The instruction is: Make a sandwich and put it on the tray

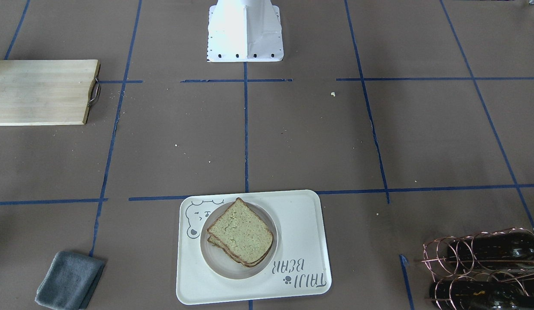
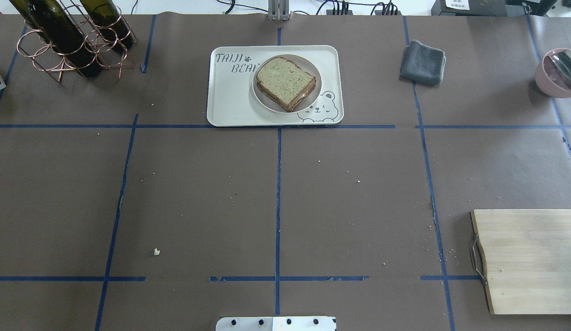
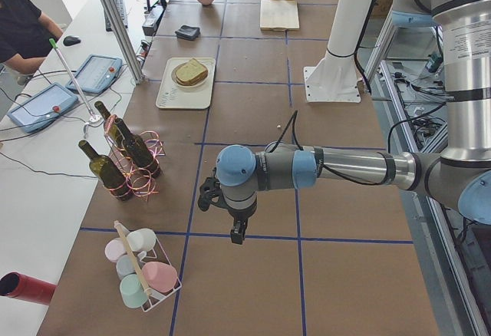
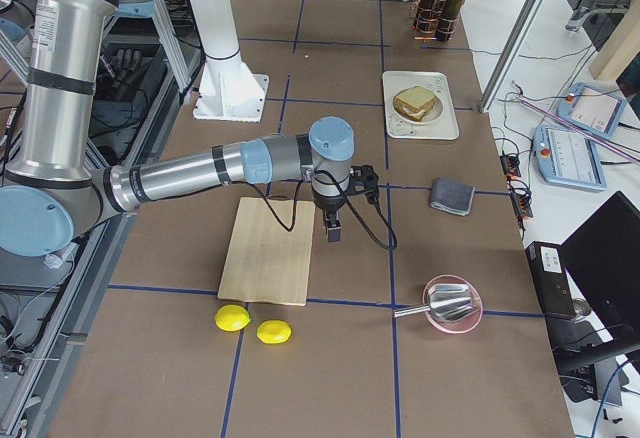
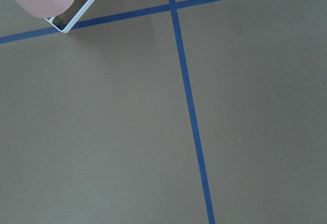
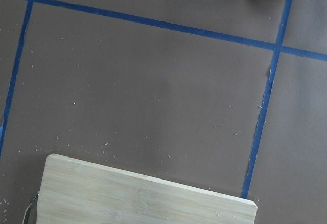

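1. Nearest the overhead camera, at the bottom edge, is the robot's white base plate (image 2: pixel 276 323), straddling the central blue tape line.
2. Farthest left, seen only from the left end of the table, the left gripper (image 3: pixel 238 235) hangs pointing down over bare brown paper near a tape line. Seen from that end, it is to the right of the wine rack and a white wire caddy of pastel cups (image 3: pixel 146 275). I cannot tell how its jaws stand.
3. At the far left corner of the overhead view, a copper wire rack (image 2: pixel 60 59) holds dark green bottles (image 2: pixel 60 27) lying tilted.
4. At the far centre sits the tray (image 2: pixel 230 101), with its bear face on the near right corner. A round white plate (image 2: pixel 268 103) rests on the tray. The sandwich (image 2: pixel 285 82) lies on the plate, one slice stacked on the other and slightly askew. A thin pale sliver shows between the slices, too small to identify.
5. To the right, well apart from the tray, lies a folded grey cloth (image 2: pixel 422 62).
6. Nearer, at the right edge, is a wooden cutting board (image 2: pixel 529 262), its metal handle (image 2: pixel 475 257) on its left side.
7. At the far right is a pink bowl (image 2: pixel 550 85) with a metal utensil (image 2: pixel 566 66) in it.
8. Seen only from the right end, the right gripper (image 4: pixel 334 230) hangs pointing down just beside the board's edge. Its jaw state cannot be told. Two lemons (image 4: pixel 252 324) lie near the board's end.
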`<state>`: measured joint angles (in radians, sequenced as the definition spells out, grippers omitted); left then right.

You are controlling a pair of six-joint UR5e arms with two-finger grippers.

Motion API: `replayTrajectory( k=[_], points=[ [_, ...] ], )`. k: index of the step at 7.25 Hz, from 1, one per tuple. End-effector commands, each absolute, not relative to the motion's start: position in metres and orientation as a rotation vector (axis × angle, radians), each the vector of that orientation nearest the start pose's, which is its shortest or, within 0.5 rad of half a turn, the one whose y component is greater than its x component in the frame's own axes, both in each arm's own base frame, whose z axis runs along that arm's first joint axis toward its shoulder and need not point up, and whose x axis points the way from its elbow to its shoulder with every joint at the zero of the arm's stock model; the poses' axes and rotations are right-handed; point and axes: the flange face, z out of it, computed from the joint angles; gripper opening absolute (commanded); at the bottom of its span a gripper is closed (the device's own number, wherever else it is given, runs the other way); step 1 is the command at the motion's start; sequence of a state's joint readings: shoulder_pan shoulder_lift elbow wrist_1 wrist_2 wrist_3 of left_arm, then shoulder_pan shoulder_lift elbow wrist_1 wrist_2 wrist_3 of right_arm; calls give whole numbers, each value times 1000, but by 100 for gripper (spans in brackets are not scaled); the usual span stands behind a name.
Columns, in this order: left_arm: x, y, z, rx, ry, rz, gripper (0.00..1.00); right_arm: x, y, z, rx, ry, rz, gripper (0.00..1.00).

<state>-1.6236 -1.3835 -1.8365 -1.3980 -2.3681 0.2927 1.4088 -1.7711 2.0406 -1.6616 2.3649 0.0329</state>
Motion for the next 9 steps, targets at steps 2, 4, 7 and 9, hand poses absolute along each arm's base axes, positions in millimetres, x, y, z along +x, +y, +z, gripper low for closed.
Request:
replayTrajectory(
  k=[2,4,7,9],
  points=[
    [-84,-402,611,86,805,198,100,7,-405,543,69,-792,-152,100],
    [-85,-419,604,97,800,202,100,10,-401,569,25,-780,-128,100],
    [-82,-413,581,77,802,121,100,37,-391,577,30,-786,-68,100],
    [-81,-402,592,56,805,117,100,50,-366,602,16,-790,-97,100]
  ],
)
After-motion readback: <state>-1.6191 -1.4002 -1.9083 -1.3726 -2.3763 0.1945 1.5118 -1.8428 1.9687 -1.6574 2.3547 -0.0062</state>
